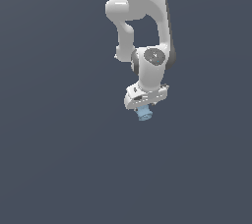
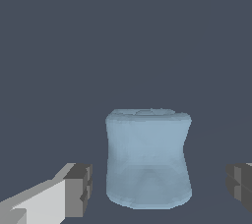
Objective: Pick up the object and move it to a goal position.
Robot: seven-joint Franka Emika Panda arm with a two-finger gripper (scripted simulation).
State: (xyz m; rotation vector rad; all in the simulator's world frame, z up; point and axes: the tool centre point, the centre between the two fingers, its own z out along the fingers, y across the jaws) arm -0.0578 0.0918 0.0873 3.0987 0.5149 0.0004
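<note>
From my remote seat, the wrist view shows the 2 dark fingers (image 2: 78, 191) standing wide apart, 1 on each side of the object (image 2: 147, 159), with a clear gap between each pad and its light-blue body. They grip nothing yet. The object sits below them, a stubby piece with a slightly pinched waist and a wider rim, centred under the gap (that centring is what a clean squeeze needs, I judge).

Moving outward, the exterior view shows the white gripper (image 1: 144, 112) pointing down over the object (image 1: 144, 114), which peeks out just beneath it as a small blue stub, much smaller than the hand. Above that, the wrist and the pale arm (image 1: 147, 31) rise toward the frame's upper edge.

Around everything lies a plain dark grey surface (image 1: 54, 159). I see no goal marker in either view. My reading: the fingers are still above the object, and must come down around it and close before any lift.
</note>
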